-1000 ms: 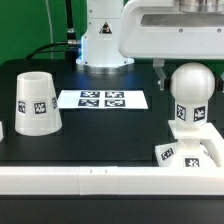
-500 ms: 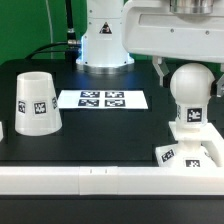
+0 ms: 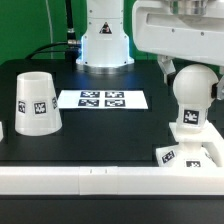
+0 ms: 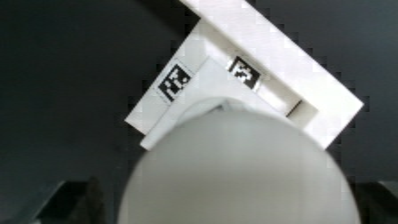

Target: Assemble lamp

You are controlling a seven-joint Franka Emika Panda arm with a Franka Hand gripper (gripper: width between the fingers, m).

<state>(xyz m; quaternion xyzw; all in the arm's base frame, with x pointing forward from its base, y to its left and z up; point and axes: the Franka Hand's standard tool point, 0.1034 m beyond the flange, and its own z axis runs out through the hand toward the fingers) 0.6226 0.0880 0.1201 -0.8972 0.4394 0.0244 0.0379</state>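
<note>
My gripper (image 3: 192, 76) is opening around the rounded white bulb (image 3: 193, 97), which stands upright. The bulb's tagged foot rests on the flat square base (image 3: 188, 153) at the exterior view's right. One dark finger (image 3: 163, 68) shows on each side of the bulb. In the wrist view the bulb (image 4: 237, 165) fills the space between my fingers (image 4: 71, 203), and the tagged base (image 4: 214, 80) lies beyond it. The tapered shade (image 3: 35, 102) stands mouth down at the exterior view's left.
The marker board (image 3: 102, 99) lies flat at the table's middle back. A long white border rail (image 3: 90, 180) runs along the front edge, right beside the base; it also shows in the wrist view (image 4: 267, 35). The robot's base (image 3: 104, 40) stands behind.
My gripper has turned the bulb in place on the base. The shade and base have not moved.
</note>
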